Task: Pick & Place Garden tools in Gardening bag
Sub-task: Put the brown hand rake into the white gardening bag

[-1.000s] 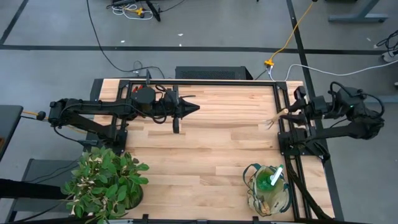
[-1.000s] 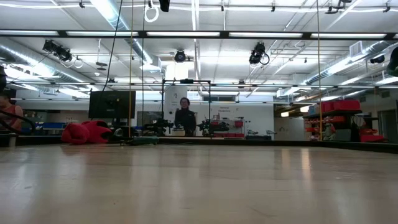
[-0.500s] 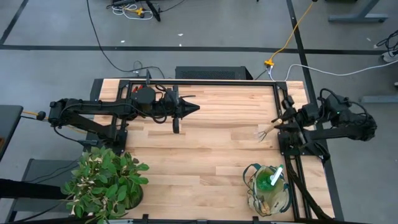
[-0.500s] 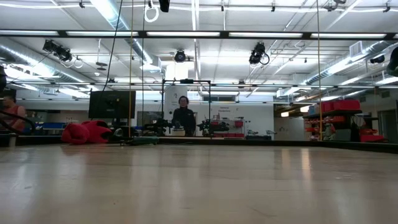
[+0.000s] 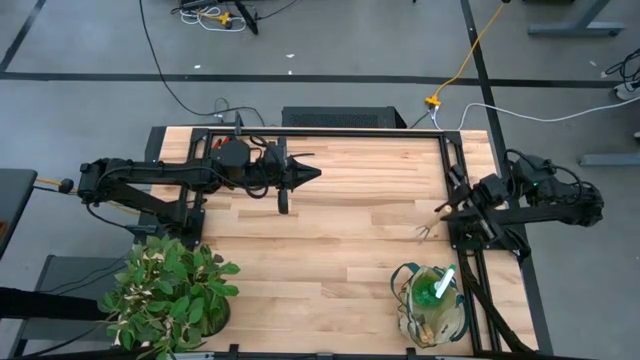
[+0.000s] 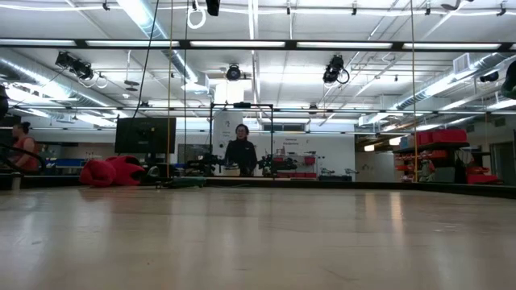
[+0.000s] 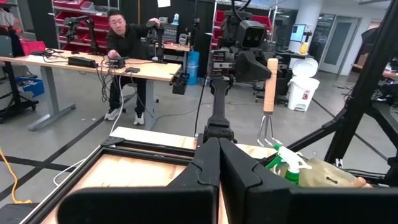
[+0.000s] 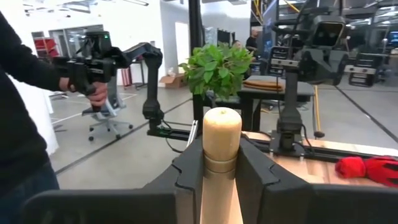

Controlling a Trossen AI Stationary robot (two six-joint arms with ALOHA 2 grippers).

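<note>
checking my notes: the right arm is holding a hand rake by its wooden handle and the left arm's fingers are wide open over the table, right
Not quite. The left gripper has its fingers pressed shut, as the left wrist view shows. The rest holds: the right gripper grips the hand rake by its wooden handle, above the table.

A light wooden table [image 5: 330, 220] with plank grain carries the things. On its near right corner stands the gardening bag [image 5: 432, 305], at its near left corner a leafy potted plant [image 5: 168, 293], and red gloves [image 6: 111, 171] lie at its far left edge.
</note>
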